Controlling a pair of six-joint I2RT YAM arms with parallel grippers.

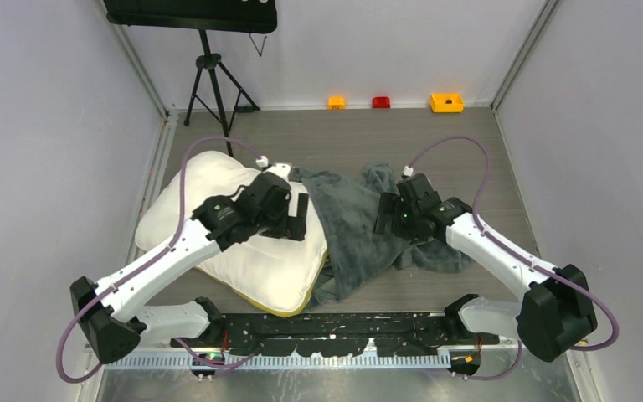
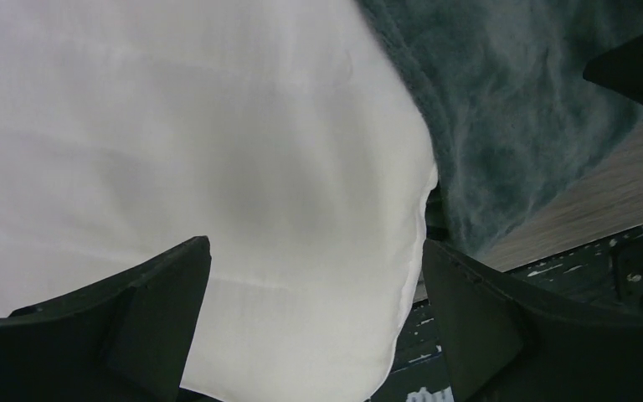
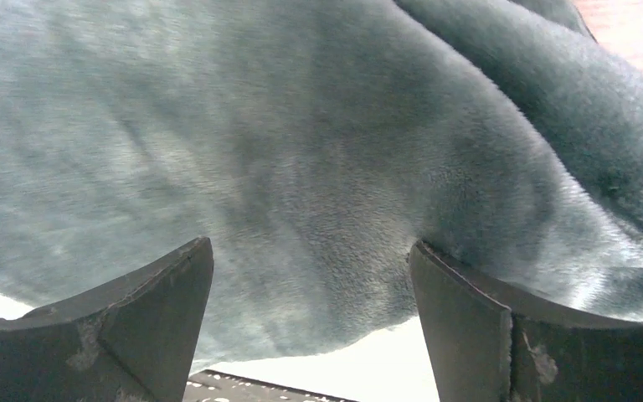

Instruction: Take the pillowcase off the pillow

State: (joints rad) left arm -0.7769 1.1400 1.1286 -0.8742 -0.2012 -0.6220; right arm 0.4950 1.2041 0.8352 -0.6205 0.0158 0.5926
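Note:
The white pillow [image 1: 243,251] lies on the left of the floor, its yellow-olive edge toward the arm bases. The dark grey fuzzy pillowcase [image 1: 360,230] lies crumpled to its right, overlapping the pillow's right edge. My left gripper [image 1: 300,216] is open over the pillow's right part; in the left wrist view the white pillow [image 2: 218,167] lies between the spread jaws and the pillowcase [image 2: 511,109] is beyond. My right gripper [image 1: 383,216] is open over the pillowcase; the right wrist view is filled with the grey plush [image 3: 301,167], with the jaws spread around it. No zebra patch shows.
A black tripod [image 1: 213,79] stands at the back left behind the pillow. Small yellow, red and yellow blocks [image 1: 381,102] sit along the back wall. Grey walls close in both sides. The black base rail [image 1: 326,327] runs along the near edge.

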